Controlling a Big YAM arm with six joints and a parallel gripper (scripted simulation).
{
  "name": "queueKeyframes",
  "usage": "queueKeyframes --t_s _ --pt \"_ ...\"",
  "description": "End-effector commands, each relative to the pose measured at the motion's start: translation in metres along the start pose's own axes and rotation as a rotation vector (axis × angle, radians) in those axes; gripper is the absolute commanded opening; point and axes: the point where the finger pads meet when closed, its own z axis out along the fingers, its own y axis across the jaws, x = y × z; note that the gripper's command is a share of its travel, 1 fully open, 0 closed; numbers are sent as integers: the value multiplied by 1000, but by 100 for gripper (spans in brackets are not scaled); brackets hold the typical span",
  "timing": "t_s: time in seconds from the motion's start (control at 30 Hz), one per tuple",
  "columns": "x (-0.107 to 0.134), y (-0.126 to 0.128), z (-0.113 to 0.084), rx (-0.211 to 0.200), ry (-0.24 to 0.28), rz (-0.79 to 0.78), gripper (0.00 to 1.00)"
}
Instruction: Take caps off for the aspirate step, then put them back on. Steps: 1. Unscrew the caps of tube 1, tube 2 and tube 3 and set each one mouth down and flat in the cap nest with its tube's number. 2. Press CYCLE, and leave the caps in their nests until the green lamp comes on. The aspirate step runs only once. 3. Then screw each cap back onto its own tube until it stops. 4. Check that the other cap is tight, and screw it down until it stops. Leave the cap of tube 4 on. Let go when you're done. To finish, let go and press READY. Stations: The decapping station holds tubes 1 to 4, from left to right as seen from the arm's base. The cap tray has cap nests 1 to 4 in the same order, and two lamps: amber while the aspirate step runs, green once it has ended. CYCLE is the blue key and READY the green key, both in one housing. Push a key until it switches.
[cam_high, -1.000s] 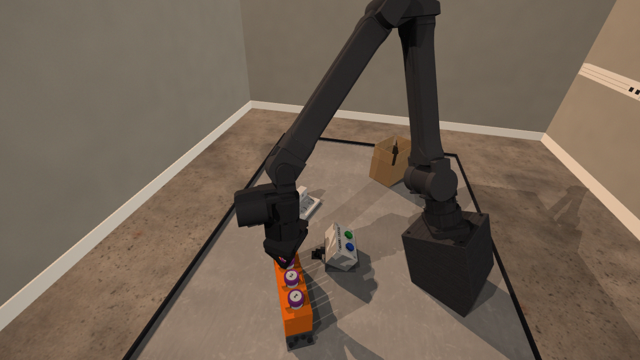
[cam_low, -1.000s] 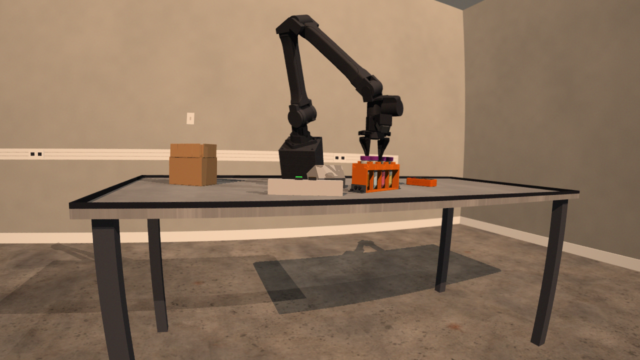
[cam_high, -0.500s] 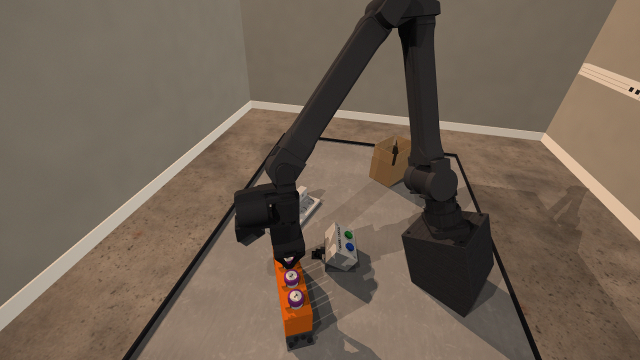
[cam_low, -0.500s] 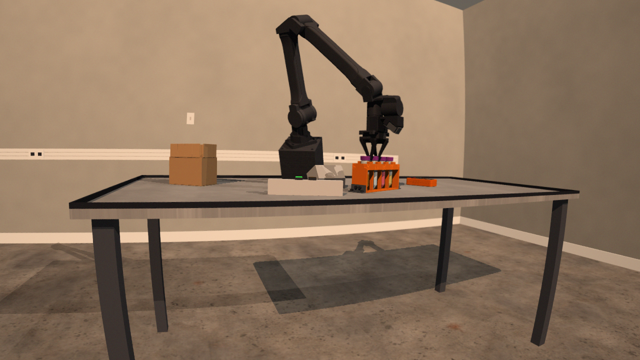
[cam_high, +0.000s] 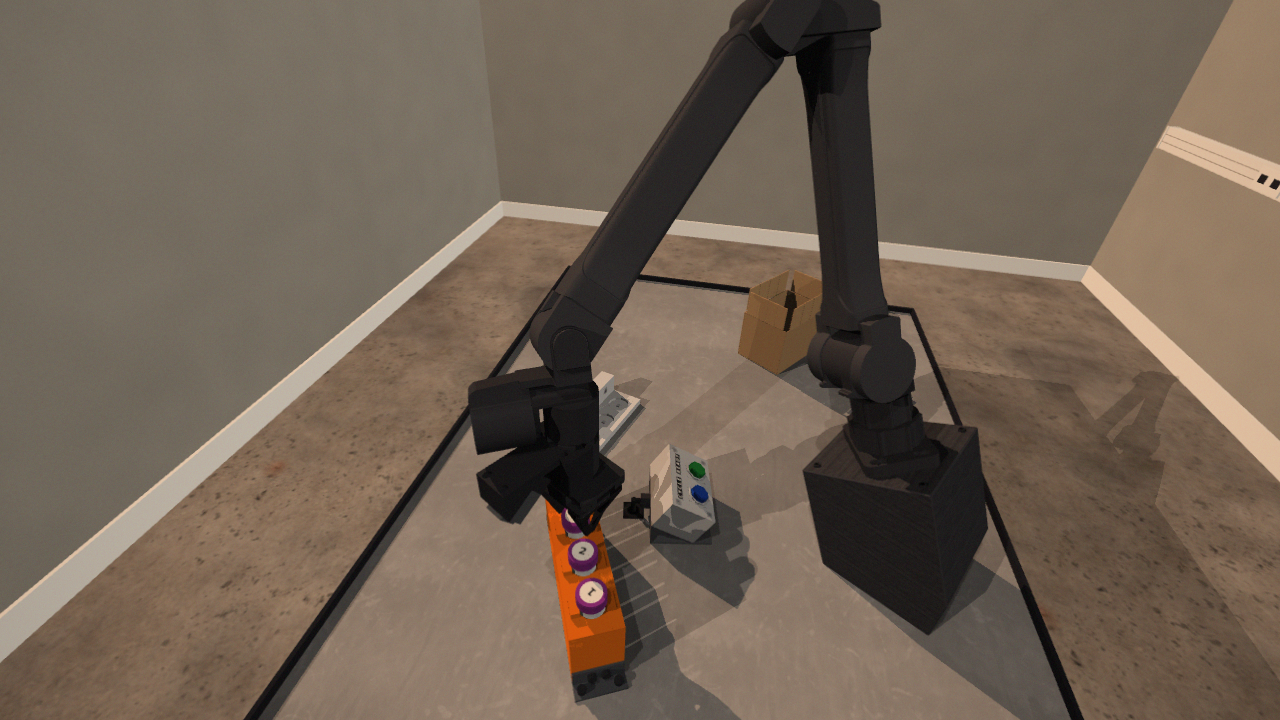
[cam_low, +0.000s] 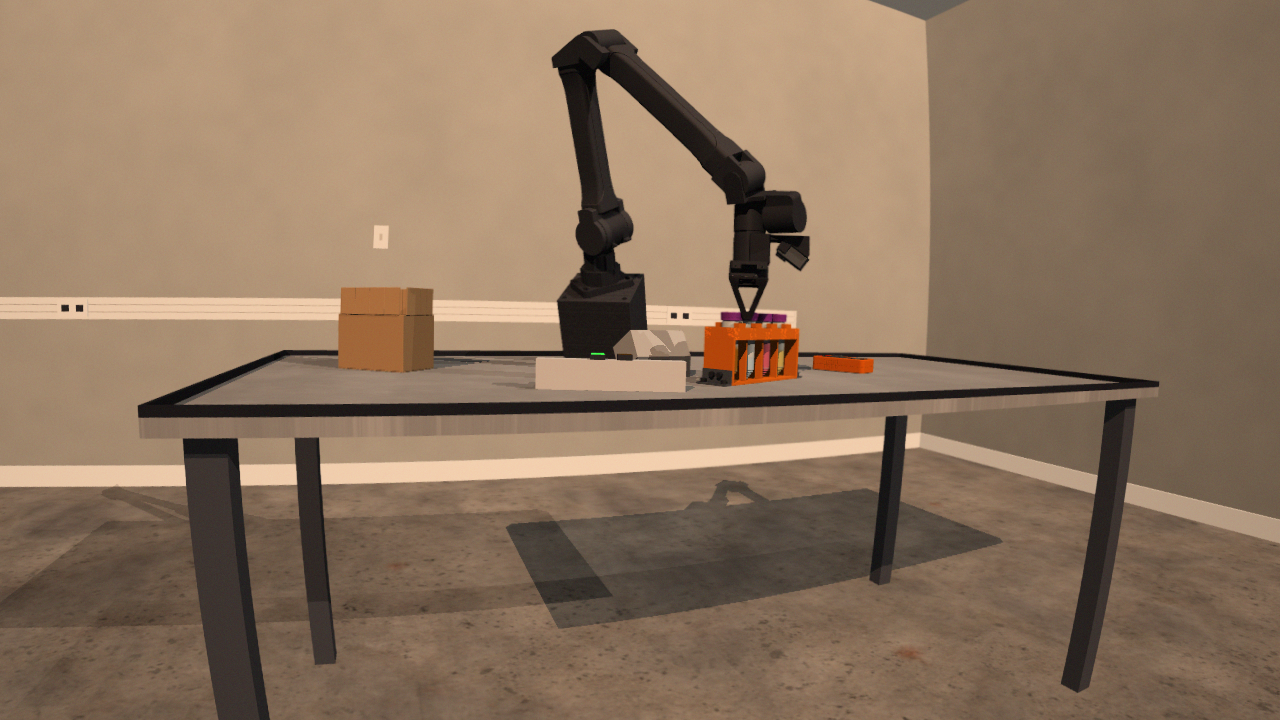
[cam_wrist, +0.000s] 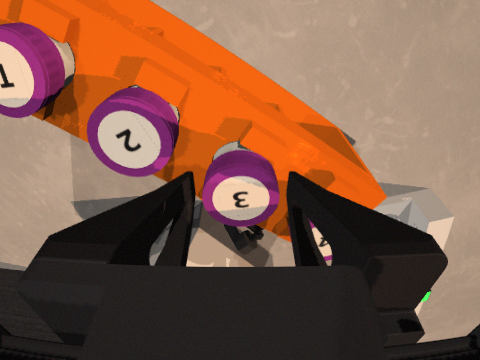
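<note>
Three purple screw caps, numbered 1, 2 and 3 on white tops, are seen seated on tubes in the orange decapping station (cam_wrist: 220, 74). Cap 3 (cam_wrist: 240, 199) is straddled by the gripper (cam_wrist: 240, 179), which is held half open with slim gaps either side; nothing is gripped. The cap is judged light, rigid and smooth, and best taken by its purple rim.
</note>
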Motion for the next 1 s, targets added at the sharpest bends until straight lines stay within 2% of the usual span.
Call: queueKeyframes --t_s 0.0,0.17,0.37,0.43,0.47,0.93,0.97 --pt "-15 0 -4 -3 -19 -246 49" --pt "-17 -2 -6 2 -23 -472 49" --pt "-18 -5 -8 3 -24 -470 49" --pt "-10 -5 -6 8 -22 -448 49" --pt "-10 -5 -6 8 -22 -448 0" --pt "-10 -5 -6 8 -22 -448 0" --pt "-18 -4 -10 5 -28 -399 0"
